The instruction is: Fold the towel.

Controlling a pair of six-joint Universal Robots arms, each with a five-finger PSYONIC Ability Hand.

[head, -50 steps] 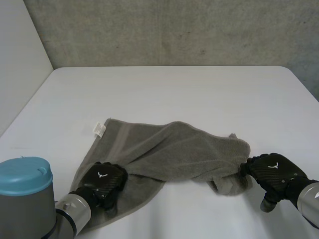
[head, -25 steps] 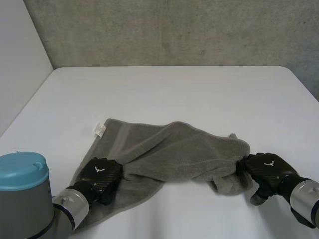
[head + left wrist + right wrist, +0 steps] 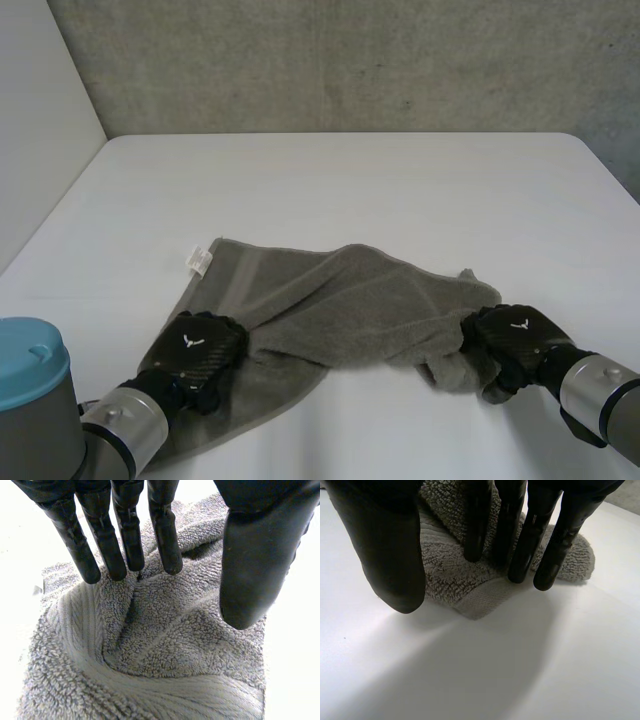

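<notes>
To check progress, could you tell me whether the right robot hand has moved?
Yes, the right robot hand has shifted toward the label of the towel, further onto its near end.

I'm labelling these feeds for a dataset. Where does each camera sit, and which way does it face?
Head view: between and behind the arms, looking down at the white table and rumpled grey terry towel; both arms, left hand and right hand show.
Left wrist view: on the left wrist, looking along the palm onto the towel; own straight fingers and thumb.
Right wrist view: on the right wrist, facing the towel's edge; own fingers, thumb.
Shared: the towel.
</notes>
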